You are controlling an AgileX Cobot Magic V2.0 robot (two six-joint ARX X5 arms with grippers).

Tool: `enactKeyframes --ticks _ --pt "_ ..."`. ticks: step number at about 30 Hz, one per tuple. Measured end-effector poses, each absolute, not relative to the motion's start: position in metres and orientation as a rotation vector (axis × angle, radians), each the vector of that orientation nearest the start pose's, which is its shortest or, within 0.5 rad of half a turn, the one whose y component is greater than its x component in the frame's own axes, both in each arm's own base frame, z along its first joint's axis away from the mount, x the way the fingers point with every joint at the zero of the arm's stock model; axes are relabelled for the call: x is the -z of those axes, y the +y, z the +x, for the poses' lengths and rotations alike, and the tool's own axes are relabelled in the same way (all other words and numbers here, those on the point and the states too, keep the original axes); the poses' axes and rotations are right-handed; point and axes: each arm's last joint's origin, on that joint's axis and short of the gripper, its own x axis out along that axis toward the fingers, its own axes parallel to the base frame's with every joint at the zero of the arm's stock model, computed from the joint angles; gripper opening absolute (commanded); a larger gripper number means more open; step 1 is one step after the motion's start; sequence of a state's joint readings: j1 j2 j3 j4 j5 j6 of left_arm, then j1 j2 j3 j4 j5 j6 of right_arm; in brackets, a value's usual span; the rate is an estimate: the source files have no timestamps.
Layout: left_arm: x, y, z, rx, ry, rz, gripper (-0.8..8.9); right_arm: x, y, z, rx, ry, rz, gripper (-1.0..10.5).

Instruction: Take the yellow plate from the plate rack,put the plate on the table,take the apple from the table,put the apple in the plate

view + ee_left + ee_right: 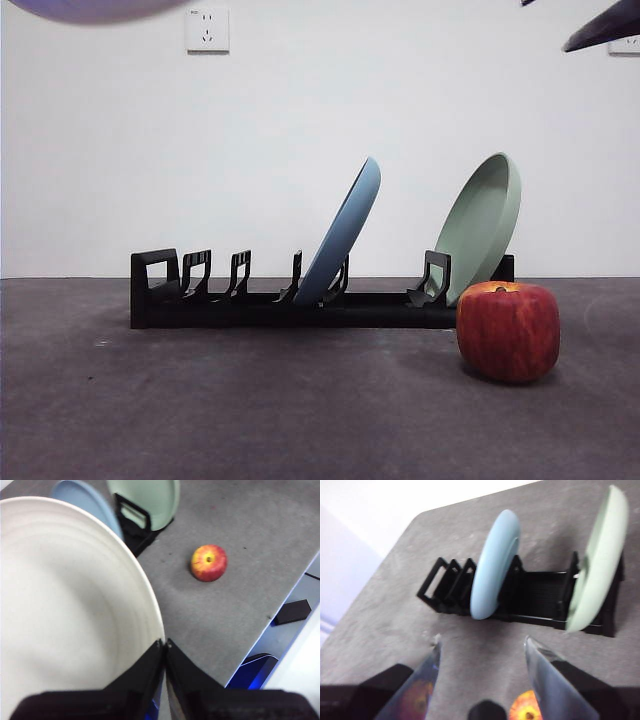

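Left gripper [164,647] clamps yellow plate [65,610] above rack [300,305] w/ blue plate [342,235], green plate [482,222]; right gripper [482,647] agape.

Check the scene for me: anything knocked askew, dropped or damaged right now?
Nothing stands out. The yellow plate is pinched at its rim by the left tool, clear of the plate rack. The blue plate and green plate lean in their slots. The apple sits intact on the table, beneath the open right tool.
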State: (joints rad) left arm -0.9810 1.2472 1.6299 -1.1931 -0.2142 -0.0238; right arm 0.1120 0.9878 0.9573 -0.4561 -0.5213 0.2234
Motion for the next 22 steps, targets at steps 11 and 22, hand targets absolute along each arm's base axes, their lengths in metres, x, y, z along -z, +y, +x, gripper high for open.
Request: enactKeyframes --ticks 11,22 --pt "-0.314 -0.235 0.132 0.721 0.823 0.527 -0.09 -0.333 0.037 0.201 -0.562 0.552 0.311 2.8" --pt "-0.218 -0.288 0.16 0.675 0.993 0.667 -0.09 -0.333 0.037 0.201 -0.562 0.552 0.311 2.8"
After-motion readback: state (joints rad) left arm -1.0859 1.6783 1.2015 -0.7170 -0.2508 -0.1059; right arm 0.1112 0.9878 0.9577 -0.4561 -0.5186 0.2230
